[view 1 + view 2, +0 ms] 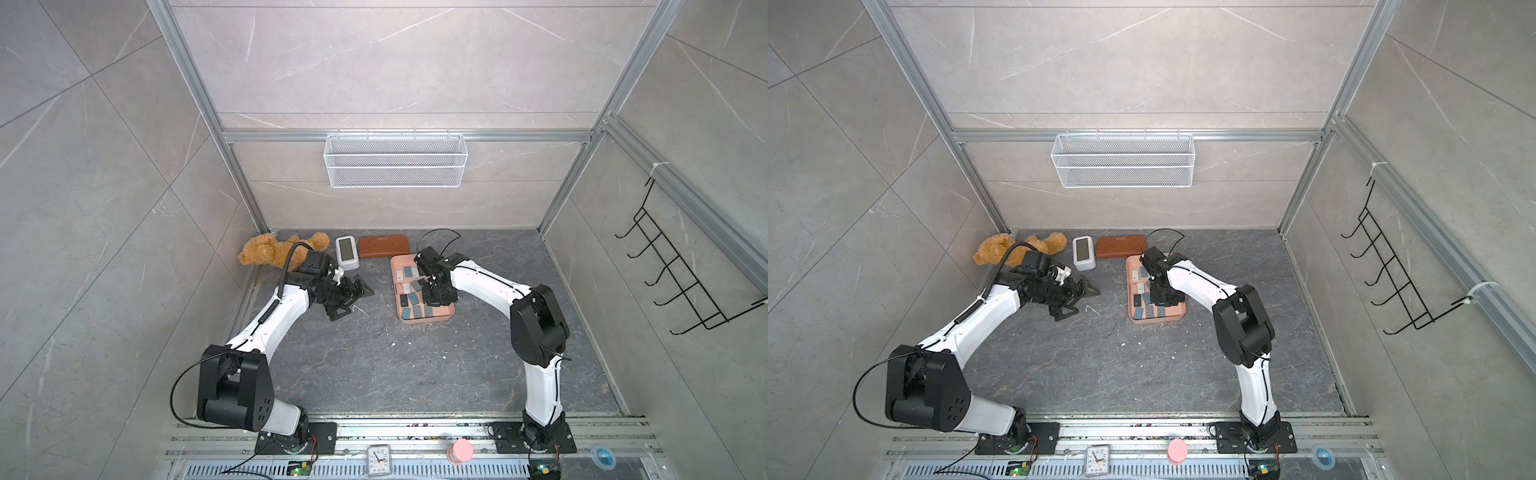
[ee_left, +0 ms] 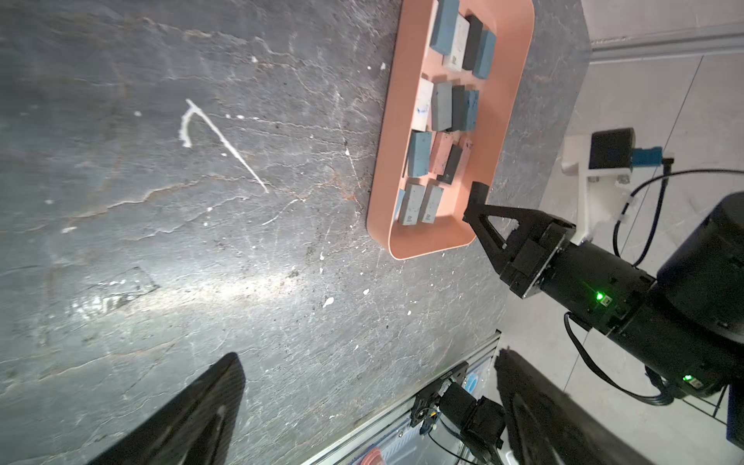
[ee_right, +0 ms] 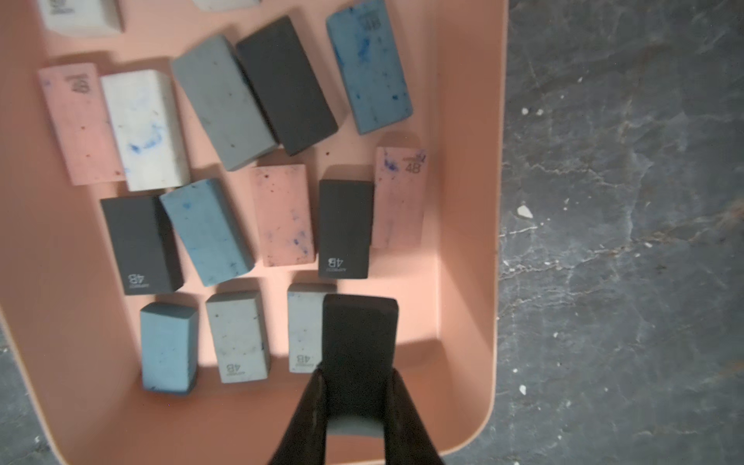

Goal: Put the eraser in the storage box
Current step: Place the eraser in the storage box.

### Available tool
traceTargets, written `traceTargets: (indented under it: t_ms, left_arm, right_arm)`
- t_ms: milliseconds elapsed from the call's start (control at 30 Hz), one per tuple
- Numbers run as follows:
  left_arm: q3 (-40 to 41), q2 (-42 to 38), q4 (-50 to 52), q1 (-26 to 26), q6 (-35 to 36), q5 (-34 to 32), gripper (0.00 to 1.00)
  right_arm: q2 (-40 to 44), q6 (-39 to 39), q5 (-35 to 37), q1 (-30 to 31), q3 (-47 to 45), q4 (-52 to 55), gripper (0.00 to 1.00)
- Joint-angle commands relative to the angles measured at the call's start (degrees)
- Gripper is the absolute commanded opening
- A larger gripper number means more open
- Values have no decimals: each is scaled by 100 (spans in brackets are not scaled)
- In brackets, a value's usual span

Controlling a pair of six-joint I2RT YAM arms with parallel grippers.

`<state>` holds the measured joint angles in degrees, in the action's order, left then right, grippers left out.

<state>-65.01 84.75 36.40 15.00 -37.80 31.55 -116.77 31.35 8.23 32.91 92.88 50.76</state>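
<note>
Holding a black eraser by its sides, right jaws hang over the near end of the storage box. Risk: on release it lands on the pale grey eraser beneath, then tips or bounces over the low rim. Eraser looks matte, rectangular, with rounded edges. Left jaws are wide and empty, well apart from the box.

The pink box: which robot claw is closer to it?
Right. The right claw is over the storage box, shut on a dark eraser. The left claw is open above the table, off to the box's side, not touching it.
</note>
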Motion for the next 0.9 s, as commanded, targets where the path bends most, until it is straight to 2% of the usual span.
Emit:
traceTargets:
  t_ms: [0,167,633,867]
  left_arm:
    - [-327,122,-156,282,-105,-45,99]
    - [-468,258,-92,521,-105,-104,99]
    - [-460,323,10,530,-122,-250,99]
    - [-446,358,6,530,-118,-258,99]
  right_arm:
    - [43,328,-166,-78,-116,-211,11]
    - [-53,534,-286,-212,-248,-322,11]
    - [-399,883,-463,-364,-307,-172,12]
    - [-490,908,-436,-369,-341,-163,16]
